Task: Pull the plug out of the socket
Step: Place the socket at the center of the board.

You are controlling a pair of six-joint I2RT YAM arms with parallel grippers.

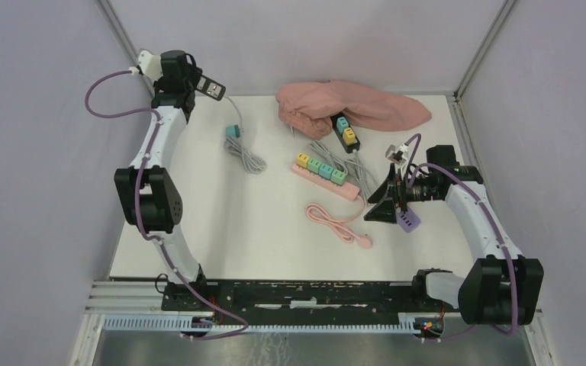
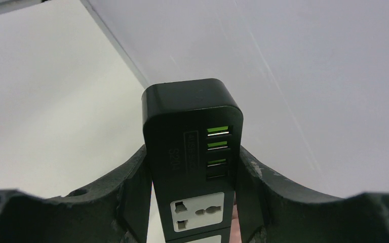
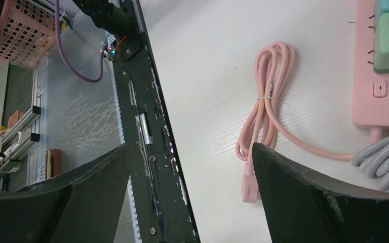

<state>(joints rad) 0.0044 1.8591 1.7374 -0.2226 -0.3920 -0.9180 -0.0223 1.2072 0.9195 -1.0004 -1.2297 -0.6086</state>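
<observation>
Above the desk's (image 1: 275,252) far left corner, the left fingers (image 2: 126,195) clamp the black socket block (image 2: 182,116); no plug shows in its visible face. Near the right edge, the right fingers (image 3: 304,197) gape empty just beside a purple piece (image 1: 408,222), probably the plug. Best to lower the block gently, keeping its grey cable (image 1: 248,156) slack.

Pastel plugs and cords on a white, faintly wood-grained tabletop (image 1: 259,229)

The matte black plastic power strip (image 2: 192,126) shows bright green USB slots and a white socket face. The long pink plastic power strip (image 1: 346,190) carries yellow, mint-green and teal cube adapters (image 1: 320,166), and its coiled cable (image 1: 337,223) is the same pink. A second short black strip (image 1: 346,136) bears one teal and one yellow cube. The crumpled cloth (image 1: 351,103) is dusty pink. The bundled round cord (image 1: 246,158) is grey with a teal plug (image 1: 233,131), and the small plastic block (image 1: 408,221) is lilac.
</observation>
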